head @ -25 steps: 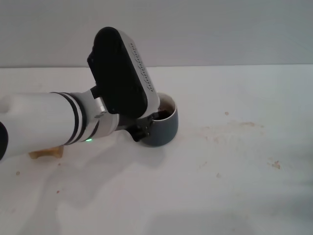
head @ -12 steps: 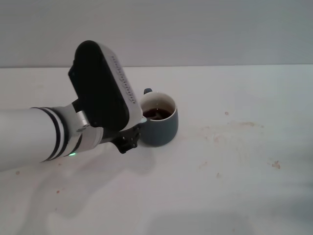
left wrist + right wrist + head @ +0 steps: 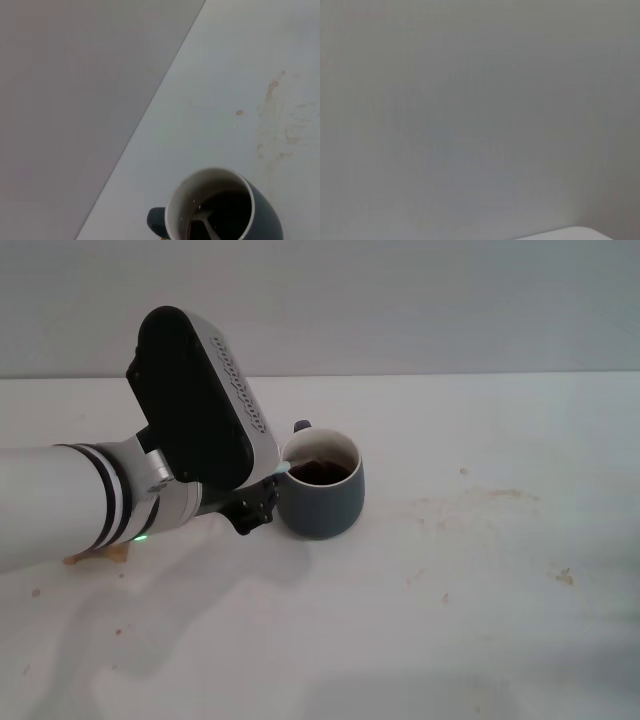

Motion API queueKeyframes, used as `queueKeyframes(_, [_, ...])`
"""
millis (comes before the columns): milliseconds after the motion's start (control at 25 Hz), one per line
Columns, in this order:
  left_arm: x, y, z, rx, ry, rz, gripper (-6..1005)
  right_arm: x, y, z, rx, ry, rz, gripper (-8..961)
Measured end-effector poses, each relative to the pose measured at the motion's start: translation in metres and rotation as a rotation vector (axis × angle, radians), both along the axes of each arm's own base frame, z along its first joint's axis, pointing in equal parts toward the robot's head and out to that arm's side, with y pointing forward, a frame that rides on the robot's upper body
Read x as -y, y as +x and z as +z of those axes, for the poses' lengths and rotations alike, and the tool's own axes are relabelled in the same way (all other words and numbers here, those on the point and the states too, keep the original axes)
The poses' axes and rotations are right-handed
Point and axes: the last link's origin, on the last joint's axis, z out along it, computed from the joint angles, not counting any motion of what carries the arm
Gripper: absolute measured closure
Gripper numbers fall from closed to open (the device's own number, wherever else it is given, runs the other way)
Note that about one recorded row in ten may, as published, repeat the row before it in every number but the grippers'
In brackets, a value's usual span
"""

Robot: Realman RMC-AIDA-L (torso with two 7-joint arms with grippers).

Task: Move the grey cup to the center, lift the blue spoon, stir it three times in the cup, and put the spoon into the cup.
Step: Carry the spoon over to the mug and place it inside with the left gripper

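Note:
The grey cup (image 3: 325, 502) stands upright on the white table, its loop handle (image 3: 301, 426) turned to the far side and dark liquid inside. The blue spoon (image 3: 289, 467) leans in the cup, its pale handle resting on the rim nearest my left arm. In the left wrist view the spoon (image 3: 202, 220) lies in the dark liquid of the cup (image 3: 265, 210). My left gripper (image 3: 255, 512) hangs just beside the cup's left wall, mostly hidden under the bulky wrist. The right gripper is out of view.
Brownish stains (image 3: 497, 494) and small crumbs (image 3: 565, 576) mark the table to the cup's right. A small tan scrap (image 3: 95, 556) lies under my left forearm. A grey wall (image 3: 420, 300) closes off the table's far edge.
My left arm has drawn back to the left, from over the cup to beside it. The cup's opening and the spoon inside have come into view.

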Motion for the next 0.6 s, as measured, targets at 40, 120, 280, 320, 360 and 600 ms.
queueKeyframes(40, [0.0000, 0.0000, 0.0000, 0.000, 0.000, 0.000, 712, 0.0000, 0.0000, 0.0000, 0.000, 0.000, 0.000, 954])
queueKeyframes(120, [-0.0025, 0.0001, -0.0027, -0.006, -0.007, -0.002, 711, 0.0006, 0.0003, 0.0000, 0.000, 0.000, -0.001, 954])
queueKeyframes(280, [-0.0035, 0.0012, -0.0038, -0.007, -0.011, -0.001, 710, 0.0023, 0.0011, 0.0001, -0.003, 0.002, -0.004, 954])
queueKeyframes(320, [-0.0035, 0.0022, -0.0033, -0.005, -0.010, -0.003, 709, 0.0023, 0.0011, 0.0001, -0.003, 0.002, -0.004, 954])
queueKeyframes(360, [-0.0036, 0.0034, -0.0028, -0.003, -0.007, -0.006, 709, 0.0025, 0.0011, 0.0001, -0.003, 0.002, -0.004, 954])
queueKeyframes(600, [-0.0049, 0.0091, -0.0024, 0.014, 0.009, -0.032, 707, 0.0033, 0.0017, 0.0002, -0.003, 0.002, -0.006, 954])
